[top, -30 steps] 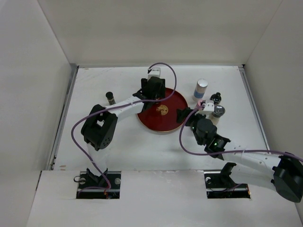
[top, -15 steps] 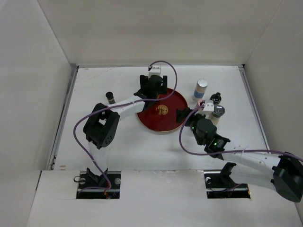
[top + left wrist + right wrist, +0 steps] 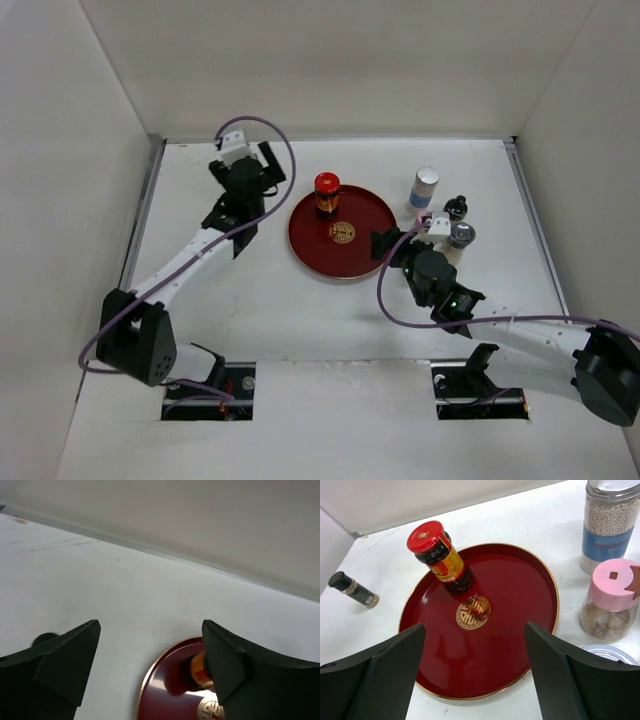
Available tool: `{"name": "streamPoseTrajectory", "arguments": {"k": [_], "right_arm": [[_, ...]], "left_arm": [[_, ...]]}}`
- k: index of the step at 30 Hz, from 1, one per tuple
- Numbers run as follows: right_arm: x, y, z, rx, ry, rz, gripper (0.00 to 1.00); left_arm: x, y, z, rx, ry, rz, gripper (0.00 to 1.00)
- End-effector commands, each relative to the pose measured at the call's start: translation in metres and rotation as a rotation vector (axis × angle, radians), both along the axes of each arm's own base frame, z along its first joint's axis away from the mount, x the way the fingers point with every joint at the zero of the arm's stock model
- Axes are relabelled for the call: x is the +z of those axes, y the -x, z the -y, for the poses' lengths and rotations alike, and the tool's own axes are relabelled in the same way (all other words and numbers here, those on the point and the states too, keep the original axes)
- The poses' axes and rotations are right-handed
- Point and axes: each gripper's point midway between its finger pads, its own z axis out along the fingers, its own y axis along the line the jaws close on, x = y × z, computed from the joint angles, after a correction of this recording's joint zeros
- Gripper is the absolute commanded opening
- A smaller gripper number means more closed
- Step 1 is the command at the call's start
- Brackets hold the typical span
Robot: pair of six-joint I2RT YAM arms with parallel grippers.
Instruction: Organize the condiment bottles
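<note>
Fingers on your right arm (image 3: 385,675) are spread wide and hold nothing. They hang well above the right edge of the round dark-red tray (image 3: 530,645). Closest to them, on the desk (image 3: 530,515) to the right, you have a jar with a silver-grey cap (image 3: 607,655). You cannot see its contents from the wrist view. Just behind it stands the pink-capped jar (image 3: 611,597), about half full of brownish crumbly stuff. It sits just beside the tray's right rim and is not in the tray.

Look into the tray and you find one bottle only. The red-capped jar (image 3: 439,555), dark inside with a yellow and red label, stands on the far-left part just past the gold emblem (image 3: 473,612).

Farther back on the desk, right of the tray, the tall shaker (image 3: 609,530) with a silver cap and blue band is filled with small white beads. A small black-capped bottle (image 3: 457,207) stands near it on the right. Another small bottle with a black cap (image 3: 352,589) stands on the desk left of the tray, clear of its rim.

Farthest from you, your left arm's fingers (image 3: 65,665) are also wide and hold nothing. They hang above bare desk to the left of the tray, with the red-capped jar showing partly behind one of them.
</note>
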Motion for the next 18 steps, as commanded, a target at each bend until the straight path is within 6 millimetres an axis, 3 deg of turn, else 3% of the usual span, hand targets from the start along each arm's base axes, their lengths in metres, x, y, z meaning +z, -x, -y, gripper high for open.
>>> {"name": "streamPoseTrajectory", "arguments": {"k": [1,3,5,9,18], "right_arm": [[0.013,-0.002,-0.006,0.013,-0.055,0.036,0.87],[0.012,-0.003,-0.01,0.027,-0.05,0.03,0.88],[0.009,-0.003,-0.015,0.045,-0.044,0.023,0.89],[0.006,-0.004,-0.02,0.064,-0.034,0.011,0.9],[-0.001,-0.006,-0.03,0.095,-0.006,-0.009,0.9]], "left_arm": [[-0.04,0.023,-0.055,0.15,0.051,-0.1,0.8],[-0.06,0.027,-0.08,0.202,0.066,-0.142,0.78],[-0.073,0.025,-0.091,0.216,0.075,-0.17,0.74],[-0.093,0.015,-0.096,0.236,0.07,-0.205,0.66],[-0.125,-0.014,-0.116,0.311,0.059,-0.234,0.66]]}}
